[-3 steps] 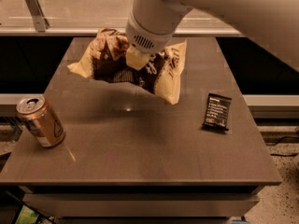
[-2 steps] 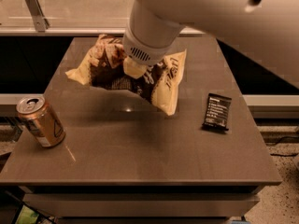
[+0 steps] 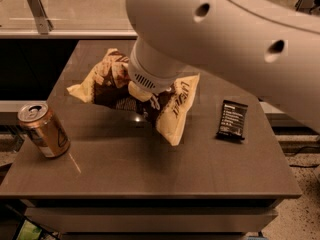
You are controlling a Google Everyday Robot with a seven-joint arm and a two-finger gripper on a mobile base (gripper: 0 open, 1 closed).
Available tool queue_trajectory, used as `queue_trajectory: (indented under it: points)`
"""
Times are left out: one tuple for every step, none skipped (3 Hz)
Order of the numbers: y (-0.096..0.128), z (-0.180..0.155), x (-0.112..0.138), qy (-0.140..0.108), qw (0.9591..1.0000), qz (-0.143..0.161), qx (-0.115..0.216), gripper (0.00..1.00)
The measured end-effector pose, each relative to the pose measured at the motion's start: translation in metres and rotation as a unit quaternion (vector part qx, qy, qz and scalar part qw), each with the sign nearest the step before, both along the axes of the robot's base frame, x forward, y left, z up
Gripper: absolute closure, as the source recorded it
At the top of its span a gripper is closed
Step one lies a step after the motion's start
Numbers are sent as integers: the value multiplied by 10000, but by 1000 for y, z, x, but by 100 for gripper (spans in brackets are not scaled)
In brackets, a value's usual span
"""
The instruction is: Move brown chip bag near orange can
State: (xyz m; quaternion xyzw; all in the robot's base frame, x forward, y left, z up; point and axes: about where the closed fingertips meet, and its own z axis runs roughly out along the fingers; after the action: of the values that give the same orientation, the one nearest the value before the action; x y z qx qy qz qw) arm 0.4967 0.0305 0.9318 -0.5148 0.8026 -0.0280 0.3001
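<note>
The brown chip bag [image 3: 176, 108] is crumpled, with a dark brown middle and pale yellow ends. It hangs above the middle of the table, casting a shadow below it. My gripper [image 3: 142, 92] comes down from the large white arm and is shut on the bag's middle. Its fingers are mostly hidden by the wrist and the foil. The orange can [image 3: 46, 132] stands upright near the table's left edge, to the lower left of the bag and apart from it.
A small flat black bar wrapper [image 3: 232, 120] lies on the right side of the brown table [image 3: 150, 171]. A metal rail and post [image 3: 37, 9] run behind the table. The table drops off to dark gaps left and right.
The arm has moved toward the front of the table and slightly left, carrying the chip bag with it. The can and the black wrapper have not moved.
</note>
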Motion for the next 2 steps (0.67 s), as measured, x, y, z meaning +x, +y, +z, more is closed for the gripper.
queue_trajectory:
  points:
    - [9, -2, -13, -26, 9999, -131, 85, 100]
    - [25, -4, -25, -41, 9997, -231, 94, 100]
